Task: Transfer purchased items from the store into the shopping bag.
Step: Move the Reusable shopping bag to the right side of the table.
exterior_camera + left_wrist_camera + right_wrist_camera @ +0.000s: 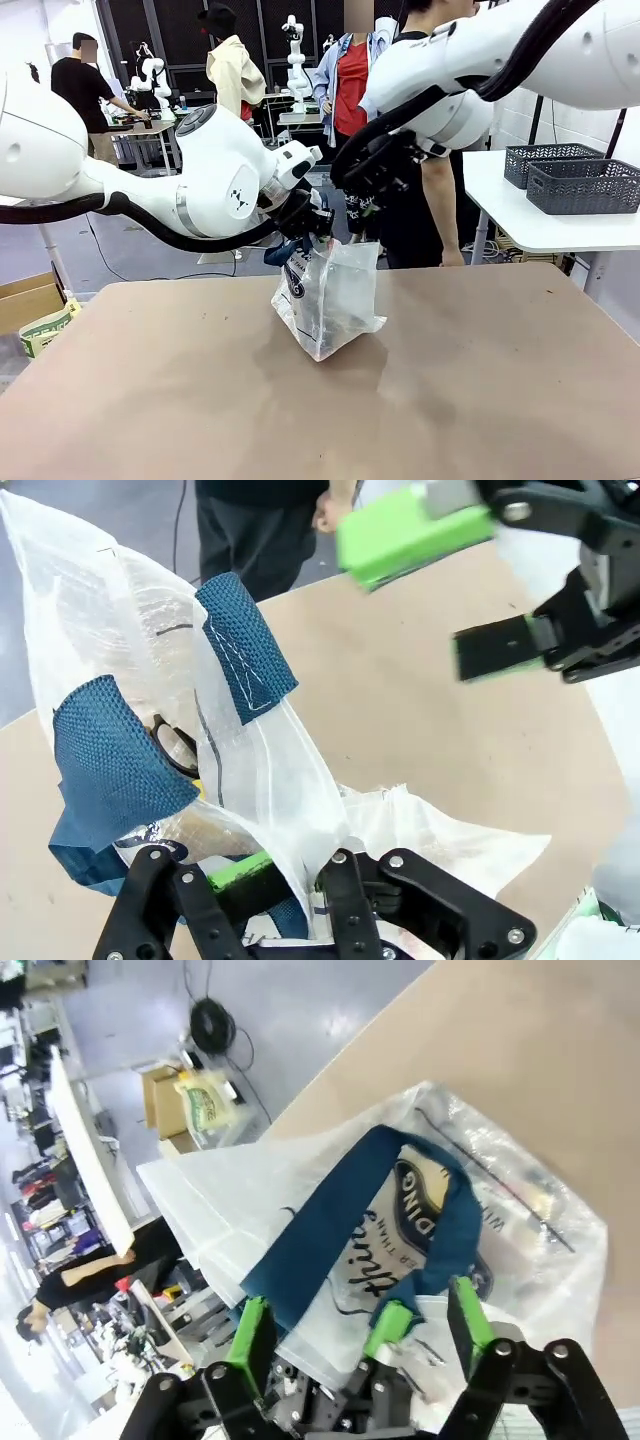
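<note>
The shopping bag (330, 295), crinkly whitish plastic with navy handles, stands on the brown table (500, 400) at its middle. My left gripper (318, 228) is shut on the bag's upper edge and holds the mouth up. In the left wrist view the plastic (290, 780) runs down between that gripper's fingers (240, 872), with a navy handle (245, 645) above. My right gripper (365, 185) hangs open just above the bag's mouth; its green pads (415, 530) stand wide apart with nothing between them. Through the plastic I see a purchased item: a yellowish piece (542, 1200).
A person (420, 200) stands at the table's far side, right behind the bag. Two dark grey lattice baskets (580, 185) sit on a white side table at the right. A cardboard box (25, 300) is on the floor at the left.
</note>
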